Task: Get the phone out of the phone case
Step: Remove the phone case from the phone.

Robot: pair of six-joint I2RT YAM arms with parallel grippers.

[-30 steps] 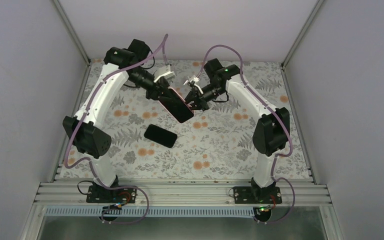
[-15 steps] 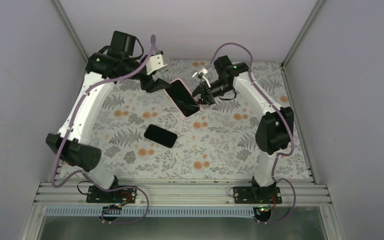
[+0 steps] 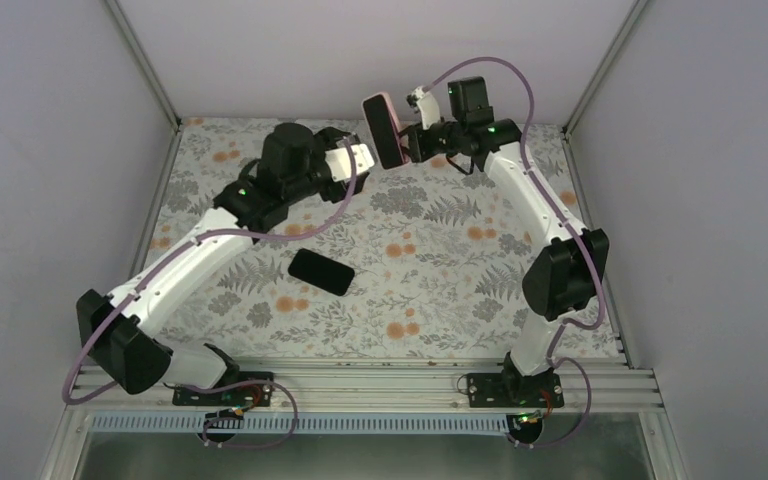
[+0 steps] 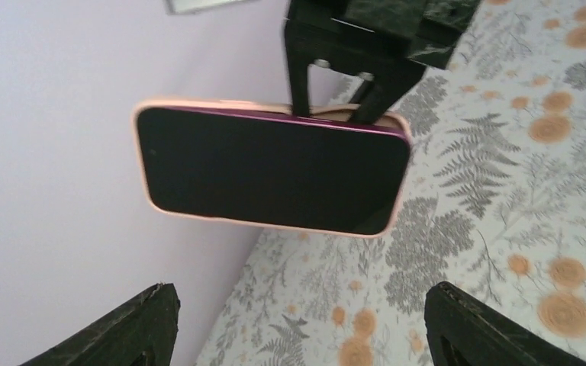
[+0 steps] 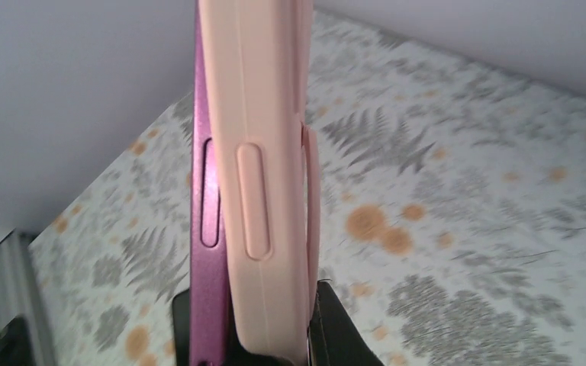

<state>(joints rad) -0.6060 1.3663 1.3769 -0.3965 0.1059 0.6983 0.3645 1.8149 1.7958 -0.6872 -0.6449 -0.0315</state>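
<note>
Black phone (image 3: 321, 271) on floral table (image 3: 440, 290)

The phone case (image 5: 263, 152), with the phone (image 4: 271, 169) in it, hangs on edge above the table's (image 3: 440, 290) far side. The right gripper (image 3: 409, 141) is just right of it, the left gripper (image 4: 309, 328) left and nearer. A second phone (image 3: 320, 271) lies flat mid-table.

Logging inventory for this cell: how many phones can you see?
2. One phone, in its pink case, is held aloft by the right hand at the rear; a black phone lies flat on the table. None looks hidden.
</note>
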